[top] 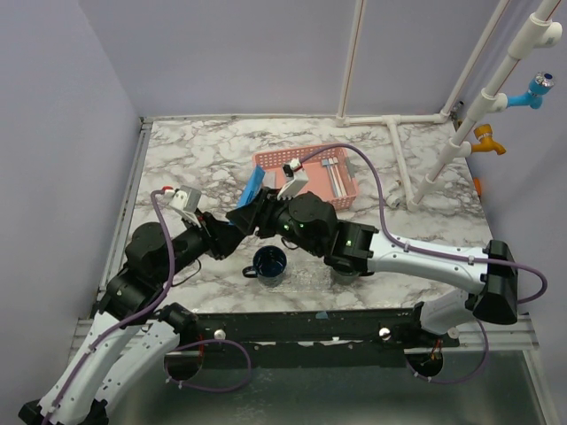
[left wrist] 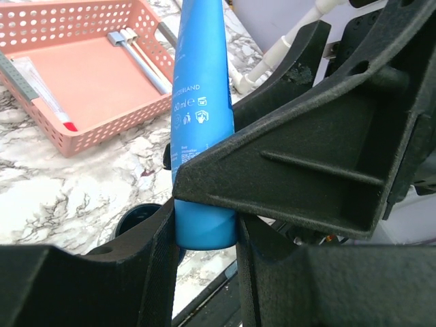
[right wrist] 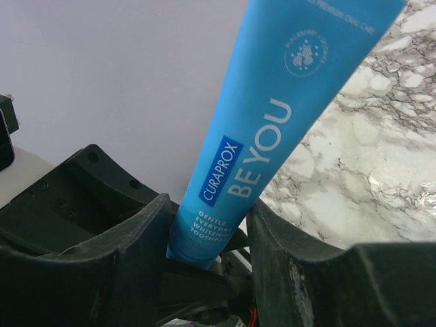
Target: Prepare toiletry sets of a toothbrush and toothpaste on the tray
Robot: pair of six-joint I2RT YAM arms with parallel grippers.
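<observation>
A blue toothpaste tube point(top: 253, 188) stands tilted in the air above the marble, and both grippers meet on it. My left gripper point(left wrist: 204, 231) is shut on the tube's cap end point(left wrist: 203, 225). My right gripper point(right wrist: 208, 231) has its fingers opening around the tube's lower body point(right wrist: 238, 177). A navy mug point(top: 269, 263) stands beside the clear tray point(top: 306, 285) just below. A dark green mug point(top: 351, 267) is mostly hidden under my right arm. Two slim toothbrushes point(left wrist: 139, 60), one bluish, lie in the pink basket.
The pink lattice basket point(top: 312, 170) sits behind the grippers and also holds a white tube with a red tip point(left wrist: 42, 92). White pipes point(top: 416, 168) run along the back right. The table's front edge is just below the mugs.
</observation>
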